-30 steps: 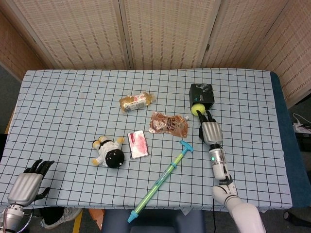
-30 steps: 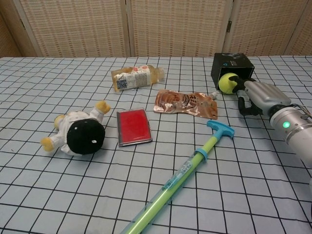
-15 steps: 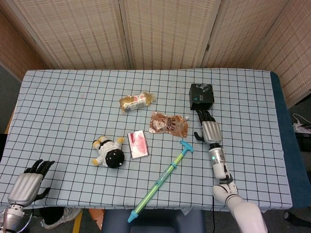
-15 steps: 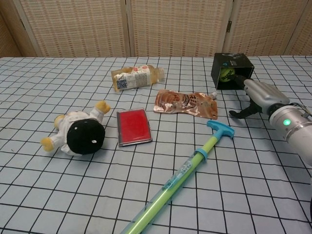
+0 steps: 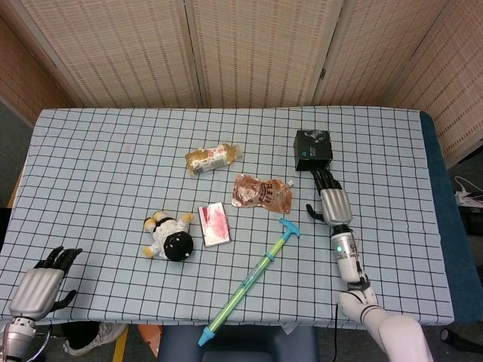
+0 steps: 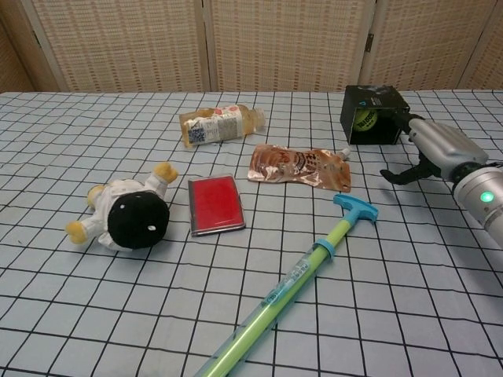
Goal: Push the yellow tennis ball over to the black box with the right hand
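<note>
The yellow tennis ball (image 6: 363,119) sits inside the open front of the black box (image 6: 377,99) at the back right of the table. The head view shows only the box (image 5: 313,148); the ball is hidden there. My right hand (image 6: 438,146) (image 5: 333,202) hovers just right of and in front of the box, fingers stretched toward it, thumb spread, holding nothing and apart from the ball. At the table's near left corner my left hand (image 5: 39,289) hovers empty.
A brown pouch (image 6: 300,166) lies left of the right hand, and a green pump with a blue handle (image 6: 314,256) lies in front. A bottle (image 6: 222,126), a red case (image 6: 214,203) and a plush doll (image 6: 126,214) lie further left.
The ball rolled from the right hand's fingertips into the box's open front. The right hand then drew back to the right, its fingers straightening. The left hand stayed put.
</note>
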Motion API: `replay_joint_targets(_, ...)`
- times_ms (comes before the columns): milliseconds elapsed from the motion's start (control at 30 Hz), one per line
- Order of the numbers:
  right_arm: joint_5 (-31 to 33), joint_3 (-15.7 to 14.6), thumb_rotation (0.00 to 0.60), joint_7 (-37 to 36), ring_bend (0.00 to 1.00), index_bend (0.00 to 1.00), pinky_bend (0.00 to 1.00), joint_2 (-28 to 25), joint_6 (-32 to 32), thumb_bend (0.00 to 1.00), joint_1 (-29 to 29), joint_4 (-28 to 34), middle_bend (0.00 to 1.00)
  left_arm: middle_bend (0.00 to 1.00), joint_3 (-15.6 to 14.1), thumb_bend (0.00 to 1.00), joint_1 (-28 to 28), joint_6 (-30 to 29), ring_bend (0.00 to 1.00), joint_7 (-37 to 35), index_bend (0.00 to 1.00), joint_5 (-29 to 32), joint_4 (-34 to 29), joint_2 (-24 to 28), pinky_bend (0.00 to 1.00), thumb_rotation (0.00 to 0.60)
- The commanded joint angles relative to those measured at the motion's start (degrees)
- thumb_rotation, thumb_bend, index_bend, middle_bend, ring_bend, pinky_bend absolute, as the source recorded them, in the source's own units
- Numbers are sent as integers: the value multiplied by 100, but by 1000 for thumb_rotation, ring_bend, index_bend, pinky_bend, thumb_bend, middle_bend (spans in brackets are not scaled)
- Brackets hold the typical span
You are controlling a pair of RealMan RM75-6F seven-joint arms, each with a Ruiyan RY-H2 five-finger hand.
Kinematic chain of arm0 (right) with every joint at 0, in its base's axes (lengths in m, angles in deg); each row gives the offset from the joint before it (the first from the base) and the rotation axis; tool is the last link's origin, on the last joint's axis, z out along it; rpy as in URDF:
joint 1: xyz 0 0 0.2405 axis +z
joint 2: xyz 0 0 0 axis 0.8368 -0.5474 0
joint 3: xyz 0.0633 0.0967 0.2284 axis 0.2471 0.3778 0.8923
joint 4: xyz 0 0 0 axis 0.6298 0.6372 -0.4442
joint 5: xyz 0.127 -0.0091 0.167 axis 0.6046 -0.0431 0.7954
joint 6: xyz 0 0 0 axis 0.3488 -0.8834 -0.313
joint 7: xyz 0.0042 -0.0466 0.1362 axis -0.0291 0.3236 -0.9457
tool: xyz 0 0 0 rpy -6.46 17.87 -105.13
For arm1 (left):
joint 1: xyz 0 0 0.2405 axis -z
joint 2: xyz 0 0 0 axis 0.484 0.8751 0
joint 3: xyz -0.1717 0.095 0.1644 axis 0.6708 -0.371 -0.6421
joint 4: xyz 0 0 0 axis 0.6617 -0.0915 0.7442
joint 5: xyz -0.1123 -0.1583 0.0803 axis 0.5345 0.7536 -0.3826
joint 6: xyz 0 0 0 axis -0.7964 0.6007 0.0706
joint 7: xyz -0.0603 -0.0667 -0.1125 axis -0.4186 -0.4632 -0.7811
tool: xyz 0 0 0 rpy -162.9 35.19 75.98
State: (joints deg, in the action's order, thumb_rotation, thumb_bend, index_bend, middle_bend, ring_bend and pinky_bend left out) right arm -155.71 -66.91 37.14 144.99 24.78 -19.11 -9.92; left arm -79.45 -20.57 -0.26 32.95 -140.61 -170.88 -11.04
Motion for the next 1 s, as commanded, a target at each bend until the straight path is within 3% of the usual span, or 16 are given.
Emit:
replay_joint_targets(33, -171, -232, 600, 782, 91, 227, 207, -757, 542, 236, -489, 1133, 178, 129, 6, 304, -4, -5, 63, -14, 122, 8, 0, 12, 292, 600)
replay_joint_targets(167, -211, -438, 600, 1960, 143, 357, 304, -1877, 908, 236, -988, 2894, 278, 130, 24, 304, -10, -4, 64, -54, 122, 55, 2, 34, 292, 600)
replay_joint_targets(233, -141, -483, 600, 2492, 146, 363, 333, -2389, 1010, 235, -1186, 3712, 281, 129, 42, 304, -11, -4, 63, -77, 122, 89, 0, 42, 292, 600)
replay_joint_targets(367, 156, -561, 600, 3570, 146, 297, 333, -3380, 1171, 235, -1583, 5221, 279, 129, 80, 304, -22, -12, 64, -115, 121, 179, 11, 55, 292, 600)
replay_joint_targets(467, 385, -642, 600, 4055, 146, 206, 333, -3833, 1234, 234, -1813, 5882, 222, 129, 101, 304, -31, -28, 64, -118, 122, 223, 1, 63, 292, 600)
replay_joint_targets(733, 745, -835, 600, 4602, 79, 21, 333, -4346, 1266, 155, -2150, 6584, 109, 131, 104, 304, -25, -18, 64, -28, 122, 245, -19, 40, 293, 600)
replay_joint_targets(1000, 664, -920, 600, 4529, 45, 0, 333, -4332, 1383, 126, -2318, 6575, 68, 131, 121, 304, -44, -62, 64, -57, 122, 256, -30, 53, 293, 600)
